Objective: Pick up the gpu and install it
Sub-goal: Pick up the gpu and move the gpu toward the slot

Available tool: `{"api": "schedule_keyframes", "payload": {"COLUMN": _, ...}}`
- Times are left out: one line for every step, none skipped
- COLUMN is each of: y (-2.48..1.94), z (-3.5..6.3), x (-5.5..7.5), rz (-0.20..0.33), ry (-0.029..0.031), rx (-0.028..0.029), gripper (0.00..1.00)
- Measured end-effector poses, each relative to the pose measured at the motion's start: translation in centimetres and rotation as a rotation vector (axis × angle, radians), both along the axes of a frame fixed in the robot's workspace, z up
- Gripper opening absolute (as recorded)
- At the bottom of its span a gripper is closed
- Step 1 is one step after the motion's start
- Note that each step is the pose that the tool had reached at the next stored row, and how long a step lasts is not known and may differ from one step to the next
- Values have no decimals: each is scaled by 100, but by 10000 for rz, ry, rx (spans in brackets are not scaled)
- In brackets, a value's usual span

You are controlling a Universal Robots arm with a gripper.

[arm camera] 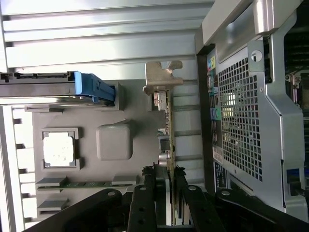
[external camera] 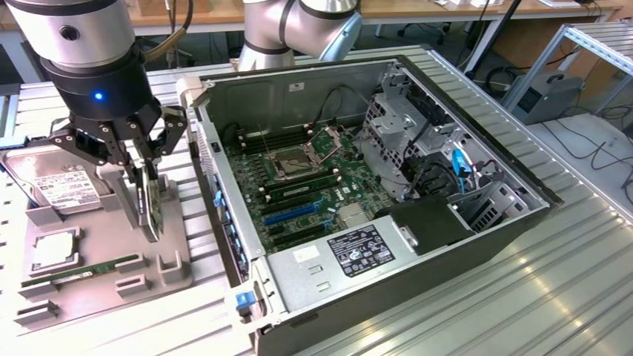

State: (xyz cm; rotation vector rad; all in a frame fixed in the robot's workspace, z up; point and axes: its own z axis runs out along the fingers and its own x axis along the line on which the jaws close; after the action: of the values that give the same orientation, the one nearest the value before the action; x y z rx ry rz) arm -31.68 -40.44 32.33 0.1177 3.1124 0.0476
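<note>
Gripper [external camera: 138, 165] was clamped on the gpu [external camera: 150, 211], one finger on each face of the card. The gpu stood on edge straight below the gripper, its lower edge at the gray tray [external camera: 109, 297]; I couldn't tell whether it had lifted clear. In the wrist view the gpu [arm camera: 169, 130] ran edge-on out from between the fingers [arm camera: 145, 198], with its metal bracket [arm camera: 161, 77] at the far end. The open computer case [external camera: 396, 185] sat just beside the gripper on the exterior view's right, and the hard drive [external camera: 59, 185] lay on the gripper's other side.

Nothing can be read: the print on the black label [external camera: 360, 251] of the power supply [external camera: 307, 278] and on the white label [external camera: 61, 185] of the hard drive [external camera: 25, 167] is too fine to make out.
</note>
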Motion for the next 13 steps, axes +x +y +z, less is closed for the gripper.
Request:
{"api": "schedule_keyframes", "payload": {"y": 0, "z": 7, "x": 0, "rz": 0, "ry": -1, "rx": 1, "gripper": 27}}
{"api": "schedule_keyframes", "payload": {"y": 0, "z": 14, "x": 0, "rz": 0, "ry": 0, "rx": 0, "gripper": 27}}
{"api": "schedule_keyframes", "payload": {"y": 0, "z": 19, "x": 0, "rz": 0, "ry": 0, "rx": 0, "gripper": 27}}
{"api": "schedule_keyframes", "payload": {"y": 0, "z": 25, "x": 0, "rz": 0, "ry": 0, "rx": 0, "gripper": 27}}
{"api": "schedule_keyframes", "payload": {"y": 0, "z": 30, "x": 0, "rz": 0, "ry": 0, "rx": 0, "gripper": 27}}
{"api": "schedule_keyframes", "payload": {"y": 0, "z": 34, "x": 0, "rz": 0, "ry": -1, "rx": 1, "gripper": 27}}
{"api": "schedule_keyframes", "payload": {"y": 0, "z": 40, "x": 0, "rz": 0, "ry": -1, "rx": 1, "gripper": 27}}
{"api": "schedule_keyframes", "payload": {"y": 0, "z": 44, "x": 0, "rz": 0, "ry": -1, "rx": 1, "gripper": 27}}
{"api": "schedule_keyframes", "payload": {"y": 0, "z": 50, "x": 0, "rz": 0, "ry": 0, "rx": 0, "gripper": 27}}
{"api": "schedule_keyframes", "payload": {"y": 0, "z": 56, "x": 0, "rz": 0, "ry": 0, "rx": 0, "gripper": 27}}
{"api": "schedule_keyframes", "payload": {"y": 0, "z": 62, "x": 0, "rz": 0, "ry": 0, "rx": 0, "gripper": 27}}
{"api": "schedule_keyframes", "payload": {"y": 0, "z": 66, "x": 0, "rz": 0, "ry": 0, "rx": 0, "gripper": 27}}
{"api": "schedule_keyframes", "payload": {"y": 0, "z": 71, "x": 0, "rz": 0, "ry": -1, "rx": 1, "gripper": 27}}
